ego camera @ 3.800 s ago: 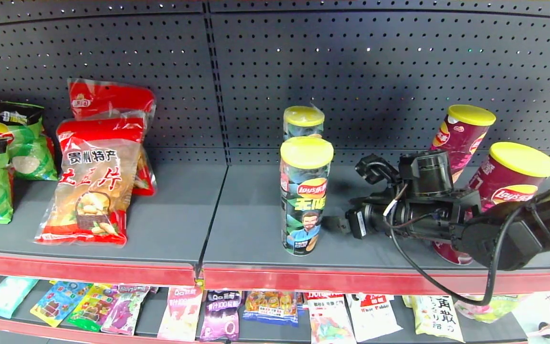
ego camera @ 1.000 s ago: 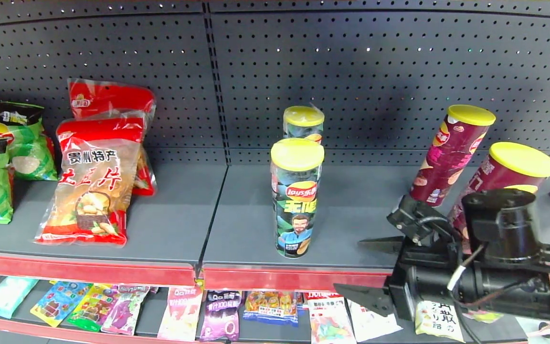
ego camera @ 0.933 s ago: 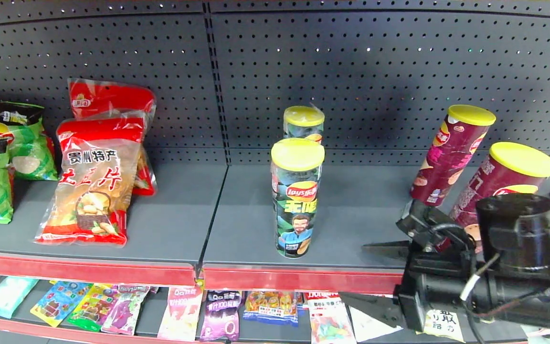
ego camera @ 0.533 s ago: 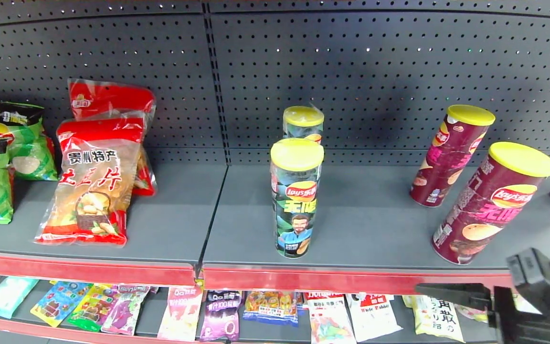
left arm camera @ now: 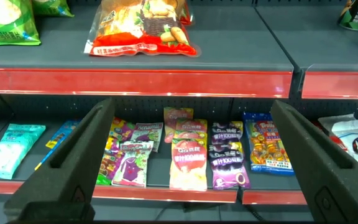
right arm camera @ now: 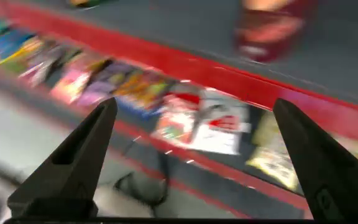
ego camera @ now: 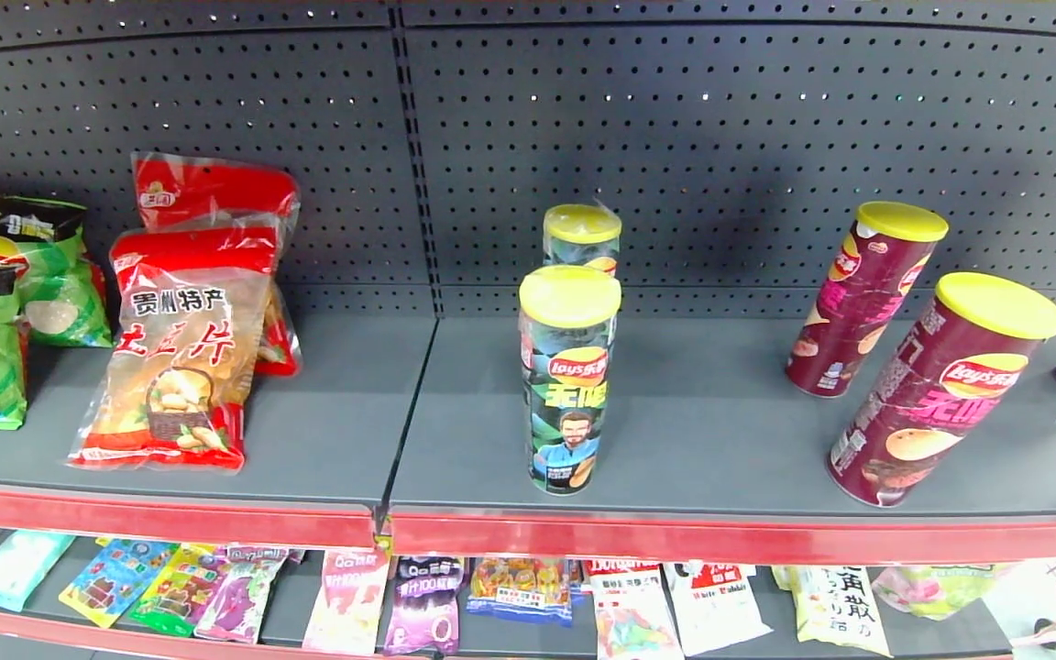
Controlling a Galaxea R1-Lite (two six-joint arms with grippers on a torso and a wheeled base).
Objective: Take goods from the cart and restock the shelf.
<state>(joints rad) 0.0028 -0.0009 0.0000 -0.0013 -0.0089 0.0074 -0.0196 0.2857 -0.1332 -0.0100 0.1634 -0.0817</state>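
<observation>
The green chip can [ego camera: 569, 380] is seen upright near the front edge of the shelf [ego camera: 702, 440], with a second green can [ego camera: 582, 236] just behind it. A near maroon can [ego camera: 940, 390] and a far maroon can [ego camera: 863, 298] are set well to the right. The left gripper [left arm camera: 191, 106] is held with fingers spread wide before the snack packets [left arm camera: 188, 155] on the lower tier. The right gripper [right arm camera: 194, 104] is likewise parted, with nothing held.

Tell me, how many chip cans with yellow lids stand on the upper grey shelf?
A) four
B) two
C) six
A: a front green can, a rear green can, a rear purple can and a front purple can, each capped in yellow.
</observation>
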